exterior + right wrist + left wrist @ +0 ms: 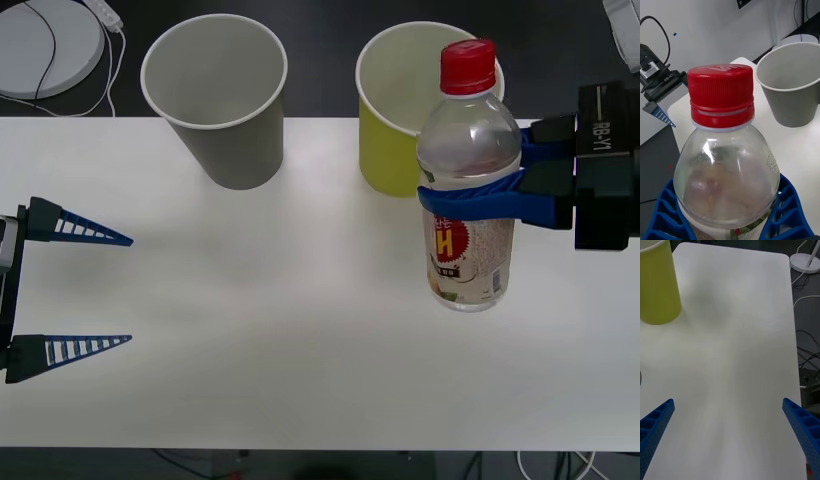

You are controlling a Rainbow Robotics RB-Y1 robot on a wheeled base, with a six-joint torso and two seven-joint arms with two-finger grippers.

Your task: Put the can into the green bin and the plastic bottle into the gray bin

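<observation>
The plastic bottle, clear with a red cap and a red, yellow and white label, hangs upright above the table's right side, in front of the green bin. My right gripper is shut on the bottle's body below its shoulder. The right wrist view shows the bottle close up between the blue fingers, with the gray bin beyond it. The gray bin stands at the back, left of centre. My left gripper is open at the left edge, holding nothing. The can is out of view.
The white table stretches bare between the two arms. A white round lamp base with cables lies behind the table's far left edge. In the left wrist view the green bin stands across the table.
</observation>
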